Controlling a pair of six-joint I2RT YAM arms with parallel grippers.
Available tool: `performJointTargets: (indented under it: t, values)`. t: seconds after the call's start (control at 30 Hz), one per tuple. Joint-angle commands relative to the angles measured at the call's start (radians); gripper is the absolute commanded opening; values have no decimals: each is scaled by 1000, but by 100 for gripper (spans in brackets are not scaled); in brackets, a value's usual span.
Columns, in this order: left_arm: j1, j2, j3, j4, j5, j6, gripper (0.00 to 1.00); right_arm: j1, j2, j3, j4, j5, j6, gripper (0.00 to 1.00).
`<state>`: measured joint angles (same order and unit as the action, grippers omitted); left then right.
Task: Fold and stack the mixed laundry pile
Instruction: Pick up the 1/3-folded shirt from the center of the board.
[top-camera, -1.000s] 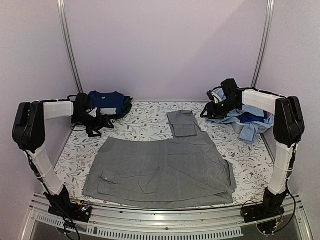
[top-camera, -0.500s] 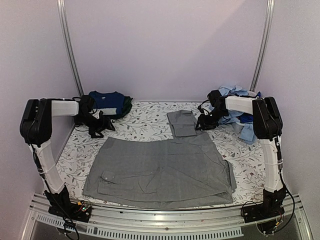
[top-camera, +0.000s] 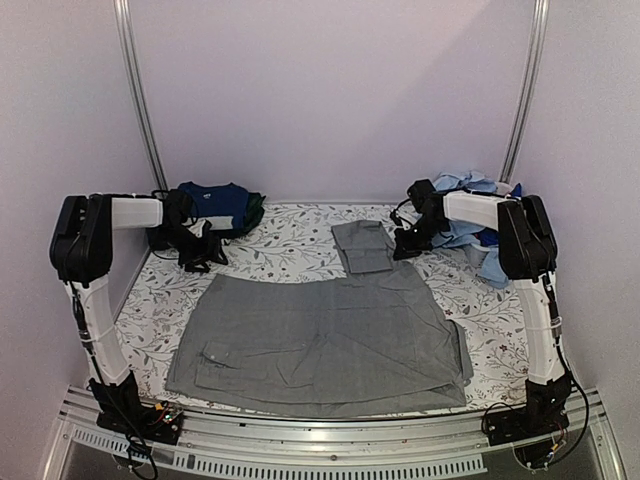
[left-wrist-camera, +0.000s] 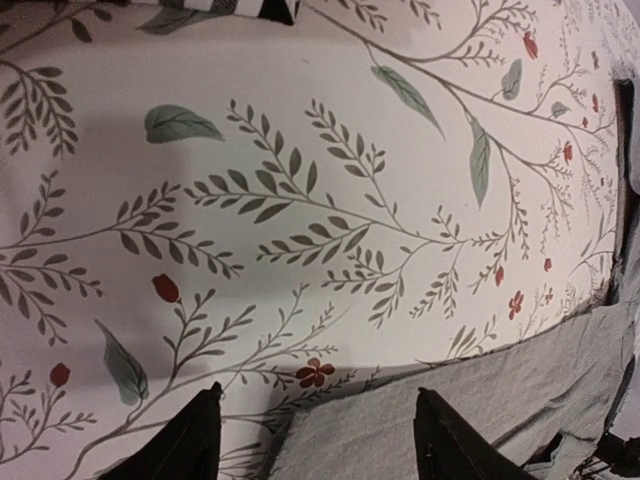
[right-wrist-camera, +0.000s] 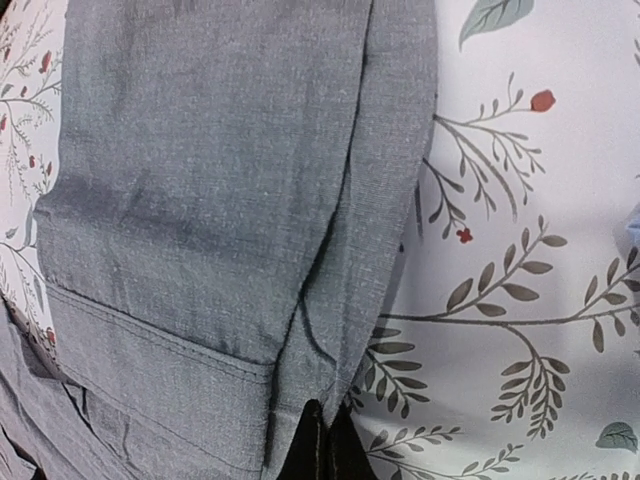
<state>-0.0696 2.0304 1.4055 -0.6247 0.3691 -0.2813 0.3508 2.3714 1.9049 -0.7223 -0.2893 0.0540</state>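
A grey collared shirt (top-camera: 320, 335) lies spread flat mid-table, one sleeve (top-camera: 363, 245) folded in at the far middle. My right gripper (top-camera: 402, 244) sits at that sleeve's right edge. In the right wrist view it (right-wrist-camera: 322, 418) is shut, pinching the hem of the grey sleeve (right-wrist-camera: 220, 170). My left gripper (top-camera: 200, 258) hovers at the shirt's far left corner. In the left wrist view it (left-wrist-camera: 318, 392) is open, with the grey cloth's corner (left-wrist-camera: 480, 400) lying below and between its fingers, untouched.
A folded navy T-shirt (top-camera: 212, 203) rests on a dark green piece (top-camera: 255, 208) at the back left. Light blue and navy garments (top-camera: 480, 235) are heaped at the back right. The white floral sheet (top-camera: 280, 250) covers the table, with metal posts behind.
My right gripper has left the blue heap, moved left to the grey sleeve and shut on its edge. My left gripper has shifted slightly toward the shirt's corner and narrowed.
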Motion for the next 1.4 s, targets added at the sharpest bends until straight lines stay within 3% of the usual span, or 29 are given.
performJointTargets:
  t: [0.0,0.57,0.73,0.77,0.83,1.13,1.37]
  values:
    - [9,2,12,-27,15,117,62,-18,7,64,-2,-12,18,0]
    - [8,63,-62,77,145,197,42,-51,25,101,7,-119,55,0]
    - [10,57,-52,73,164,209,22,-57,25,120,6,-126,62,0]
    - [10,56,-37,64,158,205,10,-65,27,136,6,-128,67,0]
    - [13,53,-27,65,156,196,0,-71,29,150,5,-131,67,0]
    - [19,30,45,100,145,150,0,-103,65,286,-26,-155,83,0]
    - [27,-35,32,98,168,158,0,-103,7,242,-44,-225,88,0]
